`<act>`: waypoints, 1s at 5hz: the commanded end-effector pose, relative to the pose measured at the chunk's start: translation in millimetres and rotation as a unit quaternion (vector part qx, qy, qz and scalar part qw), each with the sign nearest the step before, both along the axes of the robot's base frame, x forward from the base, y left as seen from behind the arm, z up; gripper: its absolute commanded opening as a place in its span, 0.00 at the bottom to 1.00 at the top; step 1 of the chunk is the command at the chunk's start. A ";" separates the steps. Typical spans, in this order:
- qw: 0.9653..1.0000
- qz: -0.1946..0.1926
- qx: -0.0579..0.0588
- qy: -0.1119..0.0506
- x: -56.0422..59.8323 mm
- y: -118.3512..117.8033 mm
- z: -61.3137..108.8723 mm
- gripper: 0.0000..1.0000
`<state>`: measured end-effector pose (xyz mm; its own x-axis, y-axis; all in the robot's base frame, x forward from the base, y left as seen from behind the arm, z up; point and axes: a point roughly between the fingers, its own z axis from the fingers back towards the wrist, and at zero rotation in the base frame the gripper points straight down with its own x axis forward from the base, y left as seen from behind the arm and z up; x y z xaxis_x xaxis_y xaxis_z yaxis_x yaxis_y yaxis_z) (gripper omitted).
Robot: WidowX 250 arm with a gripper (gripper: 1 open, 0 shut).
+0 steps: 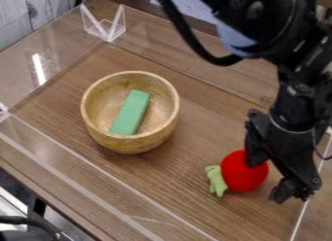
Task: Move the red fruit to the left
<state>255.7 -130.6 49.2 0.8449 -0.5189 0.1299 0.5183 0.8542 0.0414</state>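
The red fruit (240, 173) lies on the wooden table at the front right, with its light green leafy stem (216, 182) pointing left. My gripper (271, 177) comes down from the upper right and stands open right against the fruit's right side. One finger (257, 146) is behind the fruit and the other finger (285, 191) is in front of it. The fingers hide part of the fruit's right edge. I cannot tell if they press on it.
A wooden bowl (93, 97) holding a flat green block (130, 112) sits left of centre. Clear acrylic walls (39, 65) ring the table, with a small clear stand (104, 24) at the back. The front right corner wall is close to the gripper.
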 end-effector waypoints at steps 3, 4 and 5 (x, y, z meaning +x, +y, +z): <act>0.999 -0.052 -0.009 -0.012 36.8 1.7 5.5 0.00; 0.998 -0.053 0.000 -0.020 46.6 18.8 19.2 0.00; 0.998 -0.059 0.009 -0.029 45.0 40.8 33.2 0.00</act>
<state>295.7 -89.6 65.8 0.7804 -0.6147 0.1144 0.6115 0.7885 0.0657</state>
